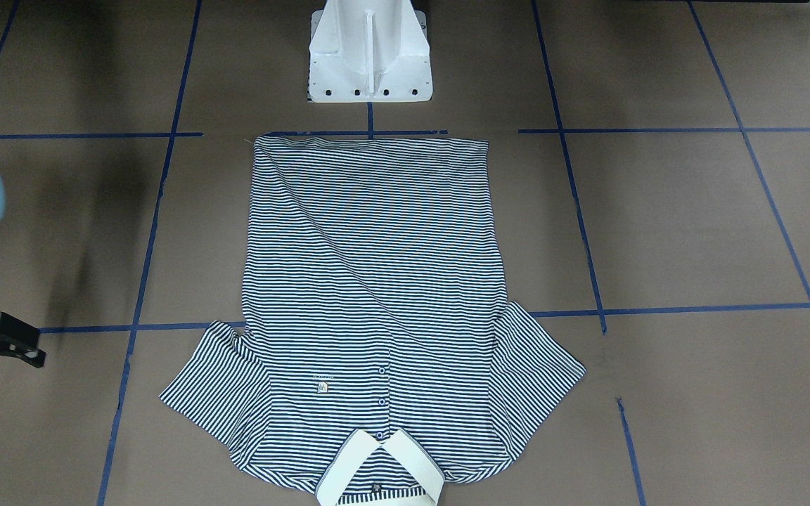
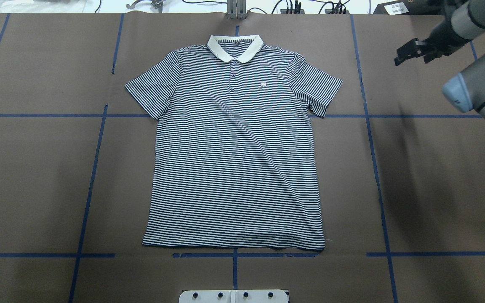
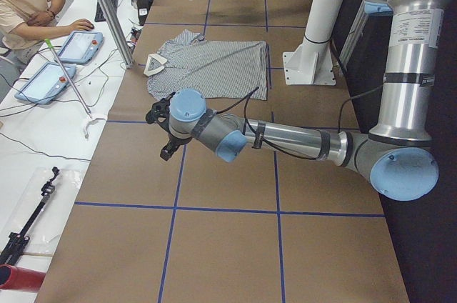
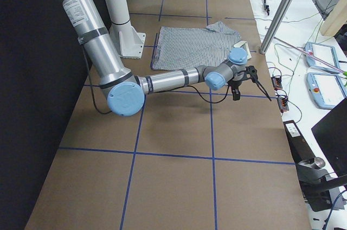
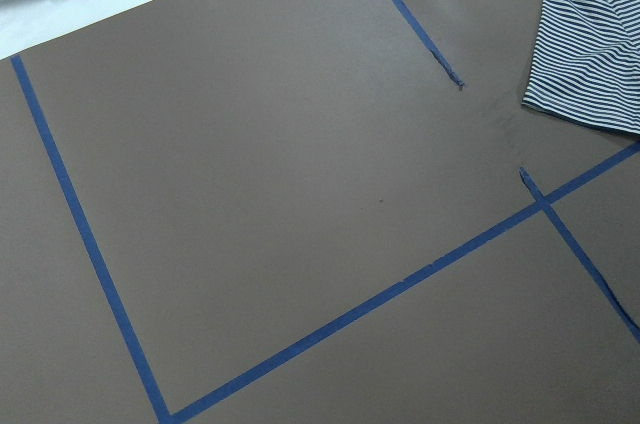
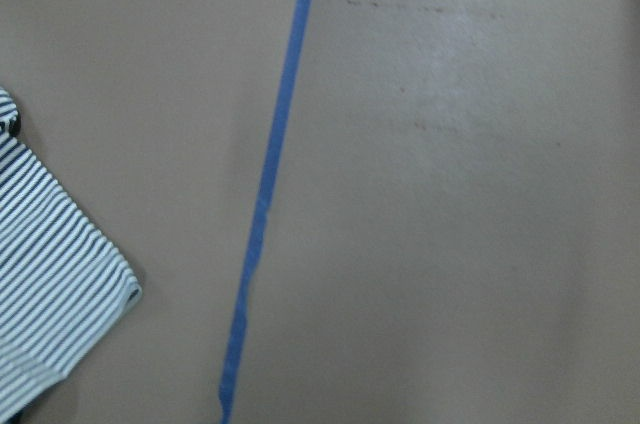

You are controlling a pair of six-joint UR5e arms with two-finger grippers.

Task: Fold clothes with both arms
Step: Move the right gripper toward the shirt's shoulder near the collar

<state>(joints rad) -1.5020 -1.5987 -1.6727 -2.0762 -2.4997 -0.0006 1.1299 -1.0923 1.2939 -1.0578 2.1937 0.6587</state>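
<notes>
The clothes are one navy-and-white striped polo shirt (image 2: 234, 143) lying flat, face up, in the middle of the brown table, sleeves spread. Its cream collar (image 2: 235, 44) points to the far edge. My right gripper (image 2: 411, 57) hovers open beyond the sleeve on my right, off the cloth, holding nothing. In the exterior left view my left gripper (image 3: 158, 137) hangs over bare table on the other side of the shirt; I cannot tell there if it is open. Each wrist view shows a sleeve tip (image 5: 590, 34) (image 6: 50, 284) and tape.
Blue tape lines (image 2: 95, 168) grid the table. The white pedestal base (image 1: 370, 56) stands just behind the shirt's hem. A person (image 3: 21, 3) sits at a side desk with tablets (image 3: 78, 46) past the far edge, beside a metal pole (image 3: 107, 10).
</notes>
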